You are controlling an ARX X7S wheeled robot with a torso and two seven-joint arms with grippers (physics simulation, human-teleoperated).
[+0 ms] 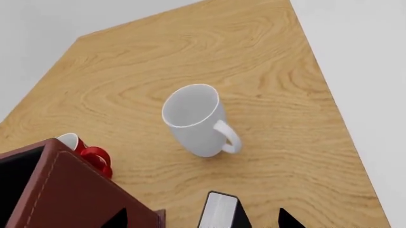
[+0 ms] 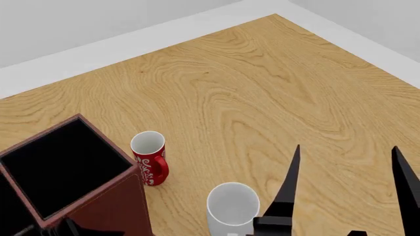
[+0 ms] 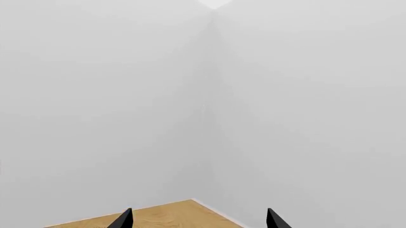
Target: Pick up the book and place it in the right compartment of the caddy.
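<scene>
Book (image 1: 219,211) is a stiff hardcover and should not flex or crush. Probably moderate weight. The matte covers look grippy enough. Best hold, I'd say, is across the thickness, one finger on each cover, up near the top edge so the lower end can drop into the caddy (image 1: 60,190) first. A pinch on the white page edge would be less sure.

In the left wrist view the book shows only at the near edge of frame, apparently upright on the table (image 1: 254,61), near side of the white mug (image 1: 193,118) and just right of the caddy wall. Red mug (image 1: 92,154) sits by the caddy's far side.

Left gripper (image 1: 203,221) is spread wide. The book lies between its two tips, closer to the right one, with nothing pinched and contact not visible.

Right gripper (image 2: 346,157) is also spread and empty, raised with tips pointing away over the table, well clear of the book.

Right compartment (image 2: 59,167) stands open — black-lined, nothing seen inside. The book doesn't show clearly in the head view.
</scene>
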